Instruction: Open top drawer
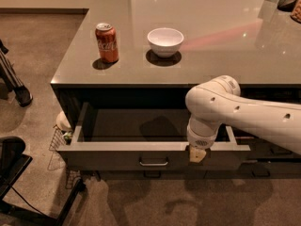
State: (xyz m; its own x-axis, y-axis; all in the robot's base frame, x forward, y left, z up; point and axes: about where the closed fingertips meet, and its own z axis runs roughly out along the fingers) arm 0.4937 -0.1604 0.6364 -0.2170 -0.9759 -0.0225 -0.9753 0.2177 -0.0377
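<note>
The top drawer (113,160) stands pulled out from under the grey counter, its dark front facing me with a small metal bar pull (153,162) at centre. Its pale rim and empty dark inside show. My white arm reaches in from the right and bends down over the drawer's front edge. My gripper (197,154) sits at that front rim, right of the pull, with a pale fingertip showing against the drawer front.
A red soda can (107,42) and a white bowl (165,41) stand on the counter (225,32) above the drawer. Lower drawer pulls (151,174) show beneath. A wire basket (60,140) and a dark chair base (19,173) are on the floor at left.
</note>
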